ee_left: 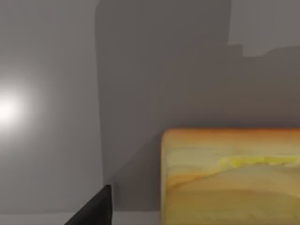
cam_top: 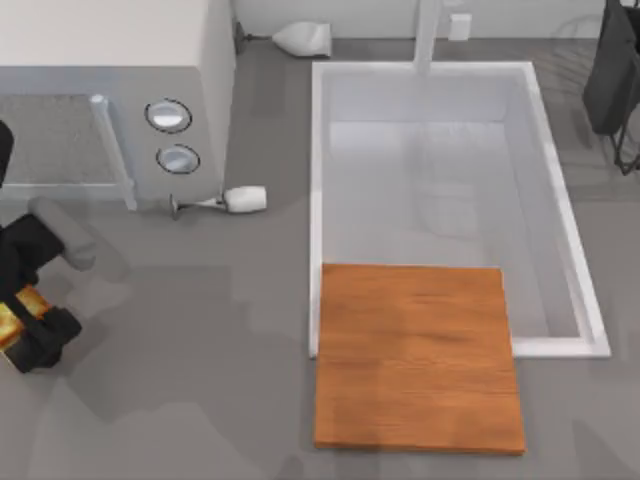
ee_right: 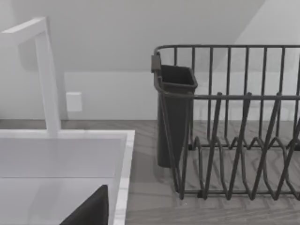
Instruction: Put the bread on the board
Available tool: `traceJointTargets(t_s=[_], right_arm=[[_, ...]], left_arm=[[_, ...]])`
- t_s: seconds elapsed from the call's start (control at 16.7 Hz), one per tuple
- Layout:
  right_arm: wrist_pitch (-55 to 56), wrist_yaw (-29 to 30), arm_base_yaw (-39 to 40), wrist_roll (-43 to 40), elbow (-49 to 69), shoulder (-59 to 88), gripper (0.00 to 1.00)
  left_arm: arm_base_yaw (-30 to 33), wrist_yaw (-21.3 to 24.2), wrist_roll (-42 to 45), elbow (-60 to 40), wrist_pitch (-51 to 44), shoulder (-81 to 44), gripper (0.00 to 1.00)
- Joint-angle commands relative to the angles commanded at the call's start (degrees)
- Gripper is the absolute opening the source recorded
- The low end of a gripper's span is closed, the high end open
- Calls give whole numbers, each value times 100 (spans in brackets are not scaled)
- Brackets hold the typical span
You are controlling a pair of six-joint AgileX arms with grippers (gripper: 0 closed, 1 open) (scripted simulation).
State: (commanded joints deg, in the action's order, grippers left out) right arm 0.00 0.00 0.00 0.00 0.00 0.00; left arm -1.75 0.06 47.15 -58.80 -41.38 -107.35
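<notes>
The bread, a small golden-yellow chunk, lies on the grey counter at the far left edge of the top view. My left gripper is right over it, dark fingers on either side. Up close, the bread lies apart from one black finger, with a gap between them, so the gripper is open. The board, large, orange-brown and wooden, lies at the front centre-right, its far edge overlapping the sink. My right gripper is out of the top view, facing the dish rack and the sink's back right corner, one finger showing at its own view's edge.
A white sink with a faucet fills the back right. A grey microwave stands at the back left, with a tipped wine glass in front. A dark dish rack stands right of the sink.
</notes>
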Motion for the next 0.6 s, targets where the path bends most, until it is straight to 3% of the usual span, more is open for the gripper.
traceJointTargets(t_s=[0.6], right_arm=[[0,0,0,0,0,0,100]], left_arm=[[0,0,0,0,0,0,2]])
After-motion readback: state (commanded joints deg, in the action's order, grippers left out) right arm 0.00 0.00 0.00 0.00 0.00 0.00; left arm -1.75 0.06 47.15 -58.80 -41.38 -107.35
